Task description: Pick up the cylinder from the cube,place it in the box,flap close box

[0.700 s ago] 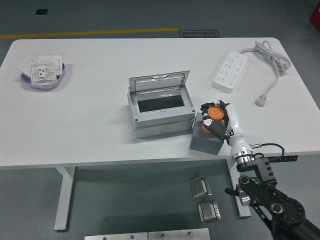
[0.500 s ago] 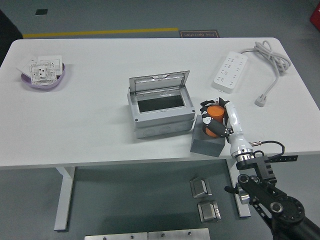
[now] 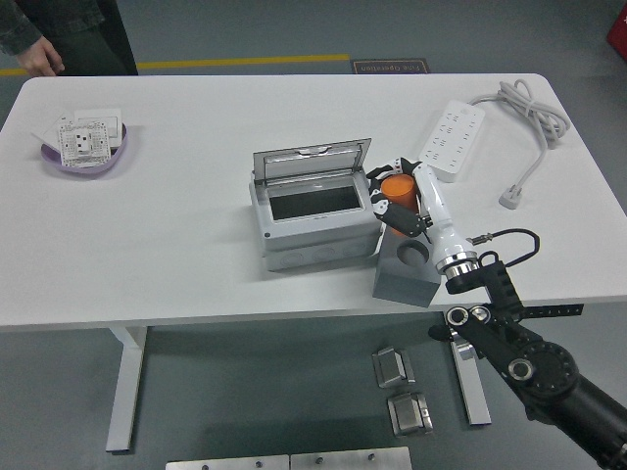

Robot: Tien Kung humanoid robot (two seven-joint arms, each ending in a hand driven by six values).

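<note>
One hand in view: the right hand [image 3: 400,196], coming up from the lower right corner on a black arm with a white forearm. Fingers curled around the orange cylinder [image 3: 396,186], pinching it; black fingertips [image 3: 404,217] wrap its near side, so only the top and part of the wall show. Exact contact points hard to make out.

Cylinder is off the cube [image 3: 407,272], held just above and beyond it, beside the right wall of the box [image 3: 312,217]. Whether it touches the box wall cannot be told. Cube sits just below the fingers at the table's near edge, its round socket showing on top.

Box lies left of the fingers, flap [image 3: 312,157] raised and tilted back, dark interior showing.

Power strip [image 3: 450,140] lies beyond the fingers to the right, its cable coiled further right. Purple dish [image 3: 54,162] with white parts lies well apart at far left; contents too small to identify.

Table [image 3: 176,255] white. Person [image 3: 59,34] at top left corner, cut off by the frame; one hand hangs by the table's far edge.
</note>
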